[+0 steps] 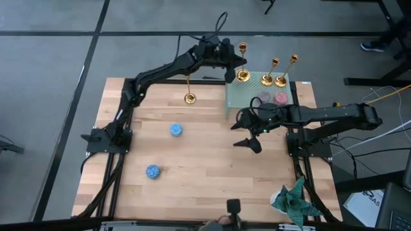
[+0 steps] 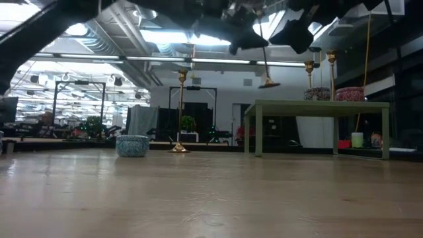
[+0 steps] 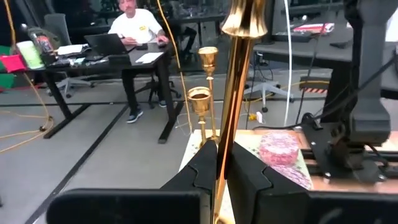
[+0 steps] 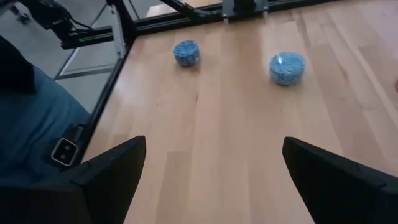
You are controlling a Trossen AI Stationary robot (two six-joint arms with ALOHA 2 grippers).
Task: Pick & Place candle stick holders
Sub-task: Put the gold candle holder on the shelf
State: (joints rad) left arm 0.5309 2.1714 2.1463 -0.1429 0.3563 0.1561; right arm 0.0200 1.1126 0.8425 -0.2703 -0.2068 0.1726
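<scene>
The left gripper [image 1: 234, 69] is at the far side of the bench [image 1: 205, 186], at the left edge of a small green stand [image 1: 239, 97], with its fingers [image 3: 202, 171] clamped on the stem of a gold candlestick [image 1: 243, 61]. The low view shows that candlestick's round base hanging in the air above the stand's top. Two more candlesticks [image 1: 273, 72] stand upright on the stand toward its far right corner, close together, with two pinkish round bowls [image 1: 280, 98] just nearer on the same stand. A fourth candlestick [image 1: 189, 90] stands alone on the bench to the left of the stand. The right gripper [image 1: 247, 133] hovers over the bench just near of the stand, its fingers spread wide with nothing between them. Two blue bowls [image 1: 176, 130] sit well apart on the left half of the bench. A crumpled green cloth [image 1: 294, 199] lies at the near right corner.
</scene>
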